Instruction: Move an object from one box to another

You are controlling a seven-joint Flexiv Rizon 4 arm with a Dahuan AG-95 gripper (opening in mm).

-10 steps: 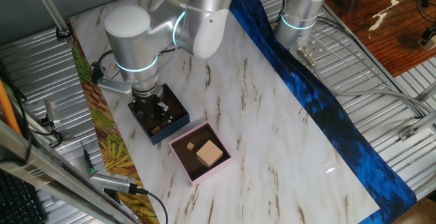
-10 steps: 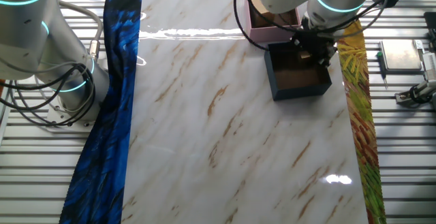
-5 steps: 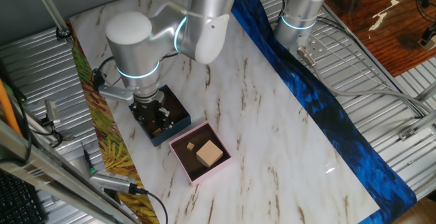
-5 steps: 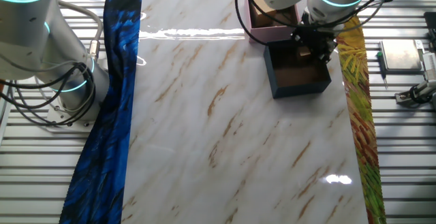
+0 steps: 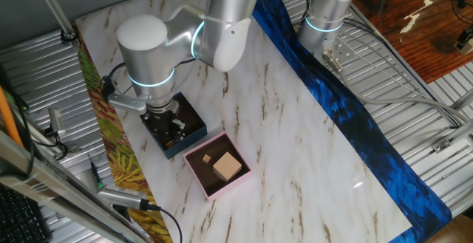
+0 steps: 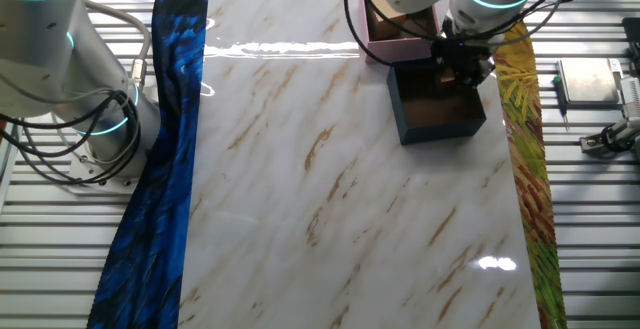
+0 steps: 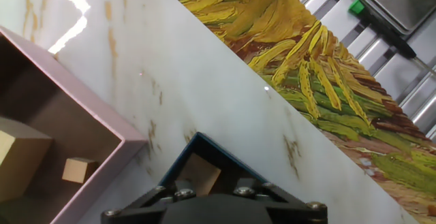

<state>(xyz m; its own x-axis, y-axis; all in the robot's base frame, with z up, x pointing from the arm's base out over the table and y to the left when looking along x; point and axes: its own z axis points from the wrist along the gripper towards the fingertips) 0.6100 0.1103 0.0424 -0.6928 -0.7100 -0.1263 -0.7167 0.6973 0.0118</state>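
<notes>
Gripper [image 5: 171, 128] down inside the navy box [image 5: 194, 117], right at the end nearest the pink box [image 5: 198, 173]. Fingers hidden by the hand's own body in every view, so can't tell if spread or clamped, or if anything's caught between them. Looks like a small tan block [image 6: 447, 80] under the hand in the navy box [image 6: 437, 115], maybe the thing to move. Pink box [image 7: 102, 124] just beside, already holding two wooden blocks. Probably a short lift and hop sideways from here.
</notes>
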